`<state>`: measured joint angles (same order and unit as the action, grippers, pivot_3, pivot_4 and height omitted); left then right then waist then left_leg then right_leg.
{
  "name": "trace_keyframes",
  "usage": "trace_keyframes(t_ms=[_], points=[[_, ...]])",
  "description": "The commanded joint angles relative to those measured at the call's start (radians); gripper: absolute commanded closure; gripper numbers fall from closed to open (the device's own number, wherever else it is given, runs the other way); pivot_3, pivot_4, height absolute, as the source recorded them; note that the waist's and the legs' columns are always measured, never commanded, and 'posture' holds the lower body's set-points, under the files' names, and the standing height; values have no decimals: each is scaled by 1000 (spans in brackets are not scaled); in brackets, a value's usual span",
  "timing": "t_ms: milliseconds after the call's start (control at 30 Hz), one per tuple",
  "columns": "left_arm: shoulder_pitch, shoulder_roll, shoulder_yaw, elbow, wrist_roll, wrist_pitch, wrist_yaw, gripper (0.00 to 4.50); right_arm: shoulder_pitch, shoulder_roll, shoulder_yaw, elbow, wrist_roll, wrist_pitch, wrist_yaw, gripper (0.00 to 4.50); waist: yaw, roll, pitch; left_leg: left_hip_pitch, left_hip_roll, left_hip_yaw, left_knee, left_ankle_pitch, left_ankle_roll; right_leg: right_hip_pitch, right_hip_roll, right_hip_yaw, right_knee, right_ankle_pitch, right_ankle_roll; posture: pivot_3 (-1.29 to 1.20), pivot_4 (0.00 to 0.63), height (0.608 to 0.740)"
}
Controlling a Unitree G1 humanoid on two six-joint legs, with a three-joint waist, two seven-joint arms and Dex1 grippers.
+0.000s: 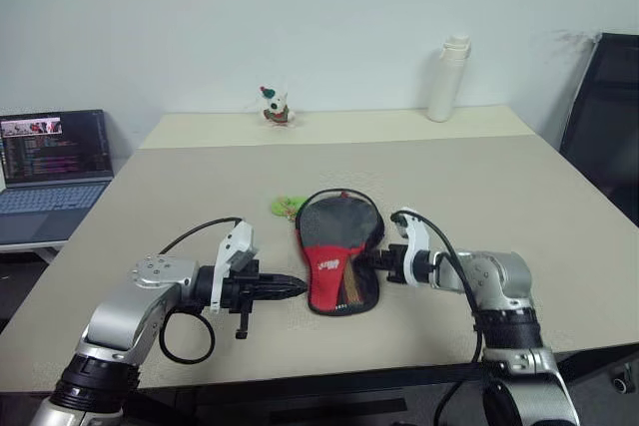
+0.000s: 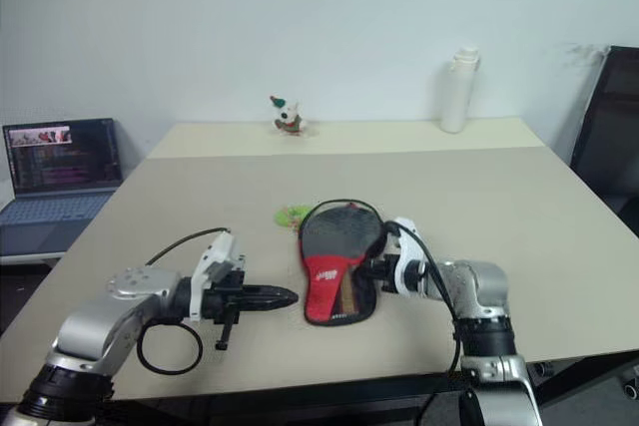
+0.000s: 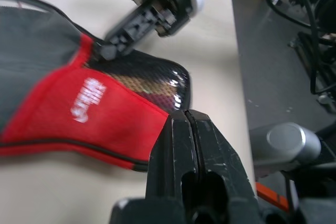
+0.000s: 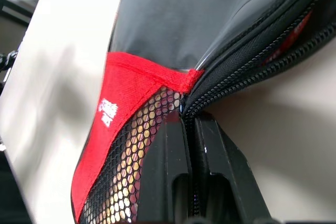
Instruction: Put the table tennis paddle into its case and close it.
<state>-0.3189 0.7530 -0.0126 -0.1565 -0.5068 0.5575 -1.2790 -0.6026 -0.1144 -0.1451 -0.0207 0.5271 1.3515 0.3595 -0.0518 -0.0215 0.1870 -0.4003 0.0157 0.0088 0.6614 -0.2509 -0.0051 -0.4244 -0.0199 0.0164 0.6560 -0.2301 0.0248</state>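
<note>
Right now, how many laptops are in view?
1: an open laptop on a separate surface off the table's left edge. Others could sit outside the views.

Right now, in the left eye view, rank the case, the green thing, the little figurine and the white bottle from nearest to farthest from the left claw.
1. The case, just beside the left claw.
2. Green thing, at the left of the case's far end.
3. Figurine, far table edge.
4. White bottle, far right corner.
</note>
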Motion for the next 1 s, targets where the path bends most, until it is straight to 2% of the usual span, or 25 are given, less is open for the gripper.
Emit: trace_keyframes(t_ms=[33, 500, 1000], points=[[6, 21, 10, -44, -27, 4, -12, 4500, 46, 3, -37, -149, 56, 97, -20, 4485, 1, 0, 0, 0, 0, 0, 0, 0, 0, 0, 0, 0, 0, 0, 0, 0, 150, 740], [-24, 10, -25, 20, -2, -47, -38, 4500, 139, 59, -139, -319, 69, 250, -89, 4485, 3, 0, 0, 1, 0, 0, 0, 0, 0, 0, 0, -1, 0, -1, 0, 0, 150, 740], [-9, 18, -23, 44, 7, -86, -52, 4500, 230, 171, -126, -396, 106, 263, -150, 4485, 2, 0, 0, 0, 0, -1, 0, 0, 0, 0, 0, -1, 0, -1, 0, 0, 150, 740]])
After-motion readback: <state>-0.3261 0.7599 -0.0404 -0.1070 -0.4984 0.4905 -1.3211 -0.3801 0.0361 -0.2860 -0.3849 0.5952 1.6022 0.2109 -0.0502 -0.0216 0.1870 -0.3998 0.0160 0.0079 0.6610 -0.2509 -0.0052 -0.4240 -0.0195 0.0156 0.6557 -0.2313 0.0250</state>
